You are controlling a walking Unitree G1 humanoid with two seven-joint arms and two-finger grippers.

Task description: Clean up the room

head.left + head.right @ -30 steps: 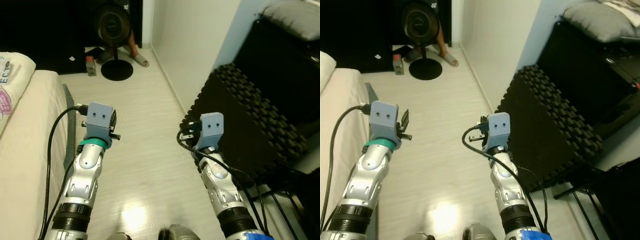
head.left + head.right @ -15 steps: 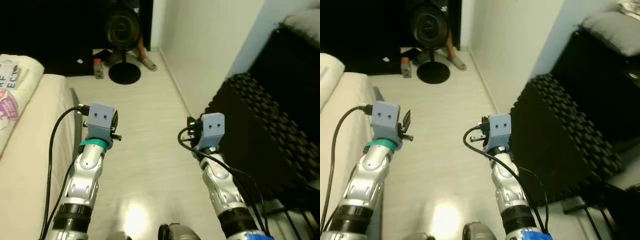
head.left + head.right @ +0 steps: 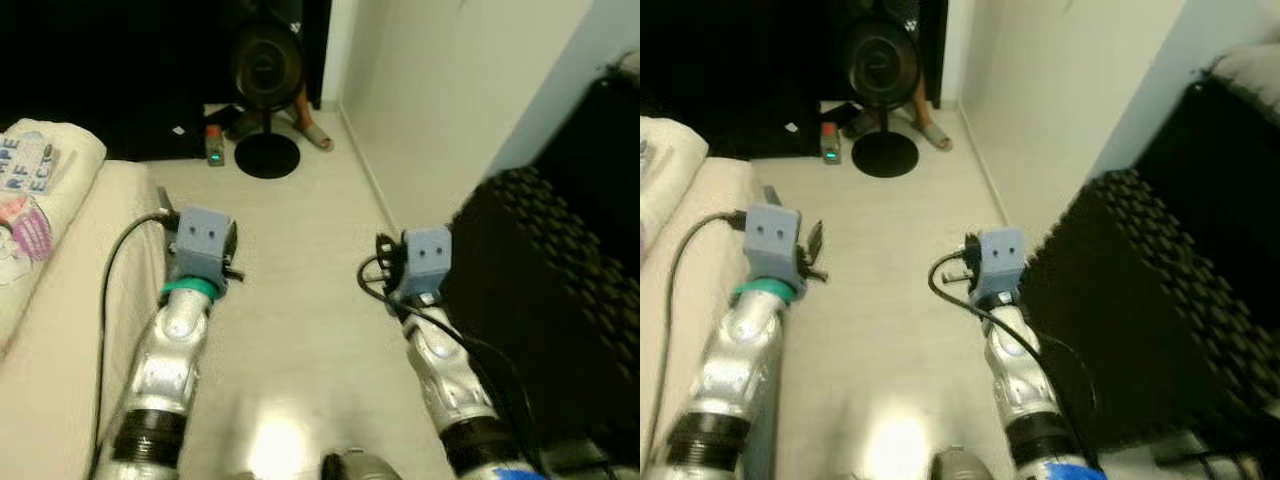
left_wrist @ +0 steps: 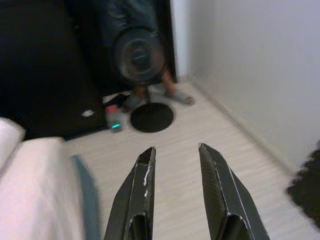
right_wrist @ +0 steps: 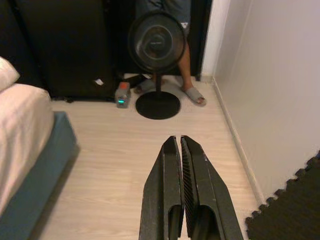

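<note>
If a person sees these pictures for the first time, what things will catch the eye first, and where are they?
The two silver arms reach forward over the pale floor, the left gripper open and the right gripper shut, both holding nothing. Ahead stands a black fan on a round base, with a person's sandalled foot beside it. A cream bed lies on the left, and black foam mats stand on the right.

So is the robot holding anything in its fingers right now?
No, nothing is held. The left gripper has its fingers open with only floor between them, and the right gripper has its fingers pressed shut on nothing.
</note>
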